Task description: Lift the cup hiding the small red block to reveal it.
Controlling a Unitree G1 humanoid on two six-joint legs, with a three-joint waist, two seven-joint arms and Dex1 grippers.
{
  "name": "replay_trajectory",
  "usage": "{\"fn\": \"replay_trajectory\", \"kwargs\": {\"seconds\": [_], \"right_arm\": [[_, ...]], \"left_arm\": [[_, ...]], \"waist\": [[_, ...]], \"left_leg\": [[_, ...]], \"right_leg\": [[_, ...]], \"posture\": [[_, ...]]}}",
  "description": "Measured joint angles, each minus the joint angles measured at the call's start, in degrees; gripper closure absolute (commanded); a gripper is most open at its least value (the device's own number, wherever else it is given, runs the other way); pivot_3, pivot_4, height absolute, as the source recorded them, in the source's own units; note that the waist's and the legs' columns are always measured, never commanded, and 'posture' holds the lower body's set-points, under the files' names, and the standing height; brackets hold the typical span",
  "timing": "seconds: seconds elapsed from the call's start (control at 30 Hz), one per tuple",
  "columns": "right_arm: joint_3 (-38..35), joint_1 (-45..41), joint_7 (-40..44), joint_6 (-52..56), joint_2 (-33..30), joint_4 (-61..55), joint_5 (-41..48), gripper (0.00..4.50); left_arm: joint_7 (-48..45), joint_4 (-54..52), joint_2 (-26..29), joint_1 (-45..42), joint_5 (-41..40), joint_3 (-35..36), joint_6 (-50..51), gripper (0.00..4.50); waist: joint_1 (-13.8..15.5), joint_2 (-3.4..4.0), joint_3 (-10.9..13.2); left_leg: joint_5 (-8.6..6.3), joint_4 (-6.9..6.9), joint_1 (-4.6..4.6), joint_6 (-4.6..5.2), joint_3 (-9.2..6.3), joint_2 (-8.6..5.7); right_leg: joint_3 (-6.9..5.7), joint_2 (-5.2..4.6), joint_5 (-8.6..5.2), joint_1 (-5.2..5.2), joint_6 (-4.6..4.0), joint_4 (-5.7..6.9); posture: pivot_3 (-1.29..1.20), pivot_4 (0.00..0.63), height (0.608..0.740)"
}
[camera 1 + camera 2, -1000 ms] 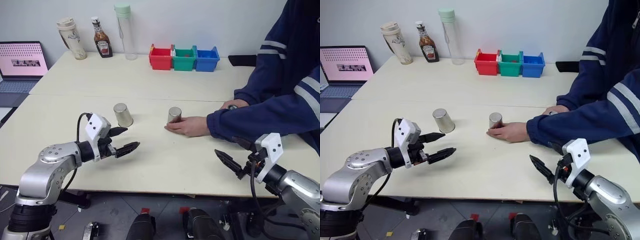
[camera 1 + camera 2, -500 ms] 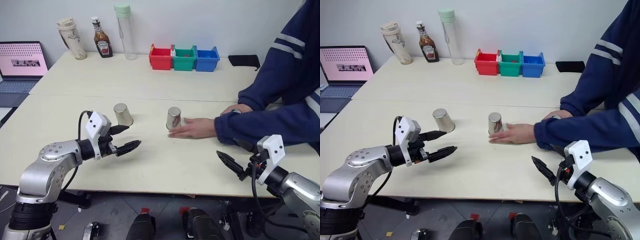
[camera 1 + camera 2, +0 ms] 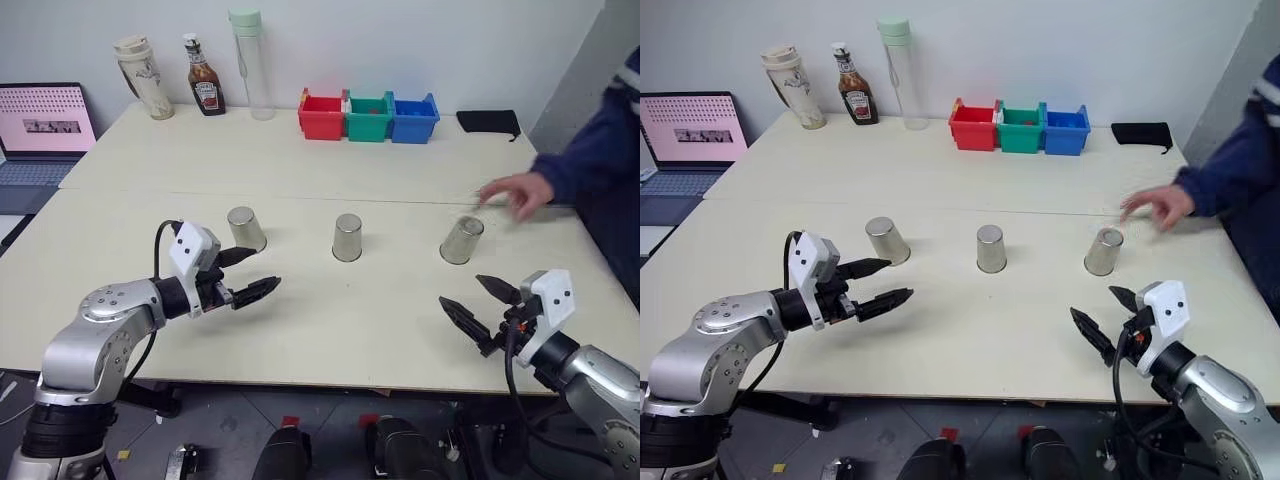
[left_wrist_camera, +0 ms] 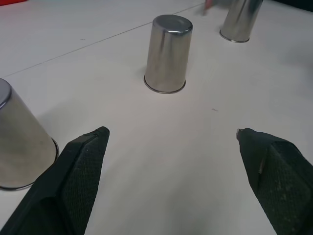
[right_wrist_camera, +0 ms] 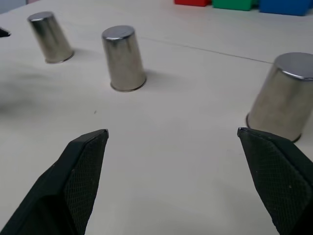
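Note:
Three steel cups stand upside down in a row on the table: a left cup (image 3: 245, 228), a middle cup (image 3: 347, 237) and a right cup (image 3: 462, 240). The small red block is hidden. My left gripper (image 3: 251, 275) hovers open just in front of the left cup, its fingers pointing toward the middle cup (image 4: 168, 54). My right gripper (image 3: 478, 305) hangs open near the table's front edge, in front of the right cup (image 5: 286, 95). Nothing is between either pair of fingers.
A person's hand (image 3: 517, 191) and blue sleeve hover behind the right cup at the table's right edge. Red (image 3: 321, 115), green (image 3: 369, 116) and blue (image 3: 413, 118) bins, bottles (image 3: 204, 75) and a laptop (image 3: 44, 125) stand at the back.
The person's hand has let go of the middle cup and pulled back to the right; the right cup now stands uncovered. My grippers have kept their places.

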Motion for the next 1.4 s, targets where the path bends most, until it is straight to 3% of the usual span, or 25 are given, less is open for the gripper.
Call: {"fn": "replay_trajectory", "kwargs": {"seconds": [0.13, 0.23, 0.4, 0.67, 0.97, 1.1, 1.27, 1.4], "right_arm": [[-0.24, -0.32, -8.69, -1.02, 6.61, 2.40, -5.59, 0.00], [2.72, -5.36, -12.95, -2.73, 7.33, 8.52, -12.53, 0.00], [7.46, -14.30, -12.33, -5.51, 6.13, 20.21, -18.93, 0.00], [7.54, -28.36, -11.09, -9.20, 7.50, 38.36, -21.12, 0.00], [7.25, -37.79, -6.99, -15.35, 7.94, 53.91, -21.72, 0.00], [7.24, -39.74, -5.94, -18.80, 8.00, 57.53, -21.97, 0.59], [7.23, -39.74, -4.71, -20.54, 8.01, 59.10, -22.00, 1.80], [7.10, -39.61, -5.11, -20.83, 7.90, 57.78, -22.02, 1.81]], "left_arm": [[-1.28, -6.39, -2.81, -1.23, -3.32, -3.89, 0.91, 0.07], [-3.65, -7.51, -5.52, -5.87, -3.75, -9.95, 0.46, 0.07], [-4.41, -4.95, -11.07, -11.46, 0.30, -17.93, -3.65, 0.07], [-2.21, 2.69, -17.45, -15.37, 5.10, -19.22, -9.29, 0.07], [-0.41, 4.04, -18.45, -13.51, 6.40, -19.04, -10.59, 0.07], [-0.10, 4.02, -18.20, -13.38, 6.62, -18.62, -11.19, 0.00], [0.15, 3.95, -17.49, -12.90, 6.65, -17.67, -11.30, 0.00], [0.60, 3.66, -17.50, -12.41, 6.66, -17.58, -11.33, 0.00]], "waist": [[0.19, -0.10, -0.07], [0.06, -0.09, -0.06], [-0.24, -0.07, -0.08], [-0.15, -0.06, -0.08], [-0.23, -0.05, -0.07], [-0.18, -0.05, -0.07], [-0.19, -0.05, -0.07], [-0.18, -0.03, -0.06]], "left_leg": [[0.00, 0.01, -0.03, -0.01, 0.00, -0.07], [0.04, 0.13, 0.02, 0.01, 0.19, -0.11], [0.09, 0.12, 0.24, 0.08, 0.36, -0.12], [0.08, -0.04, 0.17, 0.10, 0.25, -0.03], [0.08, 0.01, 0.10, 0.10, 0.26, -0.05], [0.08, 0.00, 0.08, 0.10, 0.21, -0.05], [0.08, -0.01, 0.04, 0.10, 0.24, -0.07], [0.08, 0.00, 0.04, 0.10, 0.22, -0.06]], "right_leg": [[0.04, -0.05, 0.00, 0.00, 0.01, -0.01], [0.03, 0.11, 0.02, 0.02, 0.01, 0.00], [0.21, 0.21, 0.16, 0.10, 0.24, 0.07], [0.19, 0.37, 0.16, 0.05, 0.15, 0.02], [0.18, 0.31, 0.20, 0.00, 0.13, 0.05], [0.16, 0.32, 0.21, 0.00, 0.11, 0.05], [0.17, 0.27, 0.23, -0.01, 0.07, 0.01], [0.16, 0.27, 0.22, -0.01, 0.08, 0.04]], "posture": [[0.00, 0.150, 0.740], [0.00, 0.150, 0.740], [0.00, 0.150, 0.740], [0.00, 0.150, 0.740], [0.00, 0.150, 0.740], [0.00, 0.150, 0.740], [0.00, 0.150, 0.740], [0.00, 0.150, 0.740]]}}
